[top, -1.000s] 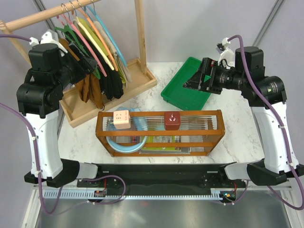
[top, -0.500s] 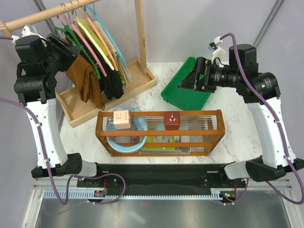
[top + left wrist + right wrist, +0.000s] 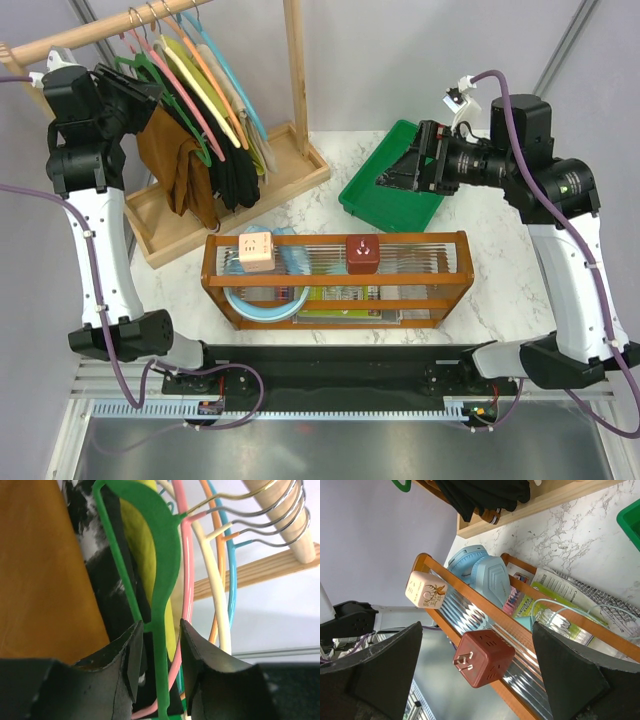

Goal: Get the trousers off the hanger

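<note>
At the near side of the desk, the wooden rack with its two plug cubes has no part in this job. Just past it, my right tool hangs over the green tray with its jaws spread wide and nothing between them.

At the far left corner, my left tool is up at the clothes rail. Its fingers stand partly apart on either side of the thin stem of the green hanger. I see a gap on the right side, so I judge this a straddle and not yet a firm hold. The rust-brown trousers are draped on that hanger at the left end of the row, beside the black garment, and the pink hanger is right behind.

So I count nothing as done yet. The trousers are on the hanger, and the hanger appears hooked on the rail. Securing the hanger and pulling the cloth free are both left to do.
</note>
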Robot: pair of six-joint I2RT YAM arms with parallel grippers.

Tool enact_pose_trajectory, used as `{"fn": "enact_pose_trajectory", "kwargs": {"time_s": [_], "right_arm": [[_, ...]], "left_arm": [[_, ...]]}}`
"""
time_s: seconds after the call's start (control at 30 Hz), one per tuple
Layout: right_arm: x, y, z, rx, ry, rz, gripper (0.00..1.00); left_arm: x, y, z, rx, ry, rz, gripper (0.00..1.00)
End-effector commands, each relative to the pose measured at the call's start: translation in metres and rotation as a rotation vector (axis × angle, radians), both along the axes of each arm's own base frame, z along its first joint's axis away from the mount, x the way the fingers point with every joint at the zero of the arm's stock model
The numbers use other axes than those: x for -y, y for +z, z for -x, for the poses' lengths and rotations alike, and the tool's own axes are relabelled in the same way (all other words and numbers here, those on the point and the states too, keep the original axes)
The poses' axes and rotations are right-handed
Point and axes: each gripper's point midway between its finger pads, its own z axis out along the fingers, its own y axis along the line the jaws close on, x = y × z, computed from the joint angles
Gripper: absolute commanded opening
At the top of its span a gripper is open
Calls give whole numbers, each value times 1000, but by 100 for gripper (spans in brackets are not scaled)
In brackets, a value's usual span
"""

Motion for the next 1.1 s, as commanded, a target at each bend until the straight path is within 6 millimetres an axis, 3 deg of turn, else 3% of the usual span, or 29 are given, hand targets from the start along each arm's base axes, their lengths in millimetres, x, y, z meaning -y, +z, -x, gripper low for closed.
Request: {"fn": "enact_pose_trajectory", "kwargs": {"time_s": [0.0,0.33,0.77,0.8,0.83,1.07], "right_arm": [[0,19,7,85,18,-28,98],[-1,23,8,91,18,-39,98],[-2,20,5,81,17,-42,98],[-2,20,5,82,17,-41,98],[-2,20,5,84,17,-42,98],[-1,20,6,77,11,-45,98]], "left_arm": [[-4,22,-18,116,-9,-8,43],[-8,11,-42,125,-11,-30,43],[-5,-7,-52,128,-39,-18,40],[-6,-6,-52,134,-42,-27,37],[-5,-5,-52,138,-42,-32,22],[-15,7,-32,142,32,-58,13]]}}
